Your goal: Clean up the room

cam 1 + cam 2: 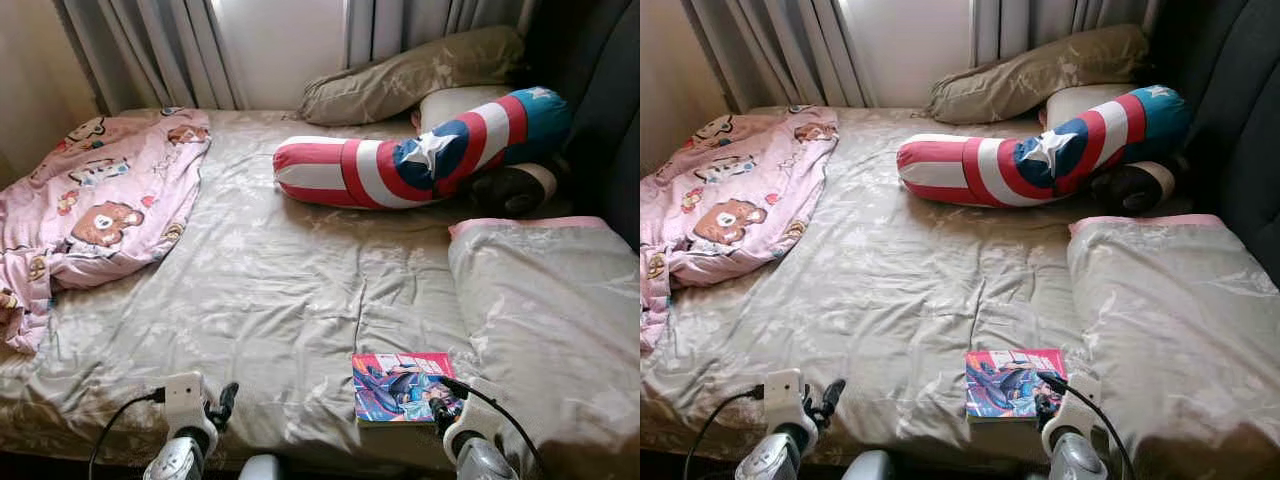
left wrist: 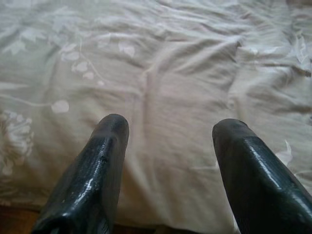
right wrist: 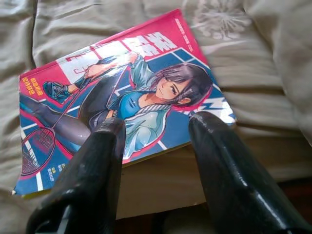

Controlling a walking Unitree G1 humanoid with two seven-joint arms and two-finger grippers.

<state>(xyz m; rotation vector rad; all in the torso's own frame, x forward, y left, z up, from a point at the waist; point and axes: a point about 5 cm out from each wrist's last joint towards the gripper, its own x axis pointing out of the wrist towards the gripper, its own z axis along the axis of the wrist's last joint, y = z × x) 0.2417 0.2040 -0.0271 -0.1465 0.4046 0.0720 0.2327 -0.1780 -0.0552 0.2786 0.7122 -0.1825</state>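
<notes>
From the left eye view, a comic book [image 1: 403, 386] lies flat at the near edge of the bed [image 1: 260, 300], toward its right corner. The right gripper [image 1: 438, 408] hangs just over the book's near right corner. Beside the book, a folded grey quilt [image 1: 550, 310] covers the bed's right edge. A pink bear blanket [image 1: 95, 205] is bunched at the left edge; a striped shield bolster [image 1: 420, 155] and a pillow [image 1: 410, 75] sit at the far edge.

Left wrist view — the left gripper [image 2: 168, 129] hovers over bare sheet, fingers spread wide, holding nothing.

Right wrist view — the right gripper's fingers [image 3: 105, 146] stand parted above the book's cover, gripping nothing.
</notes>
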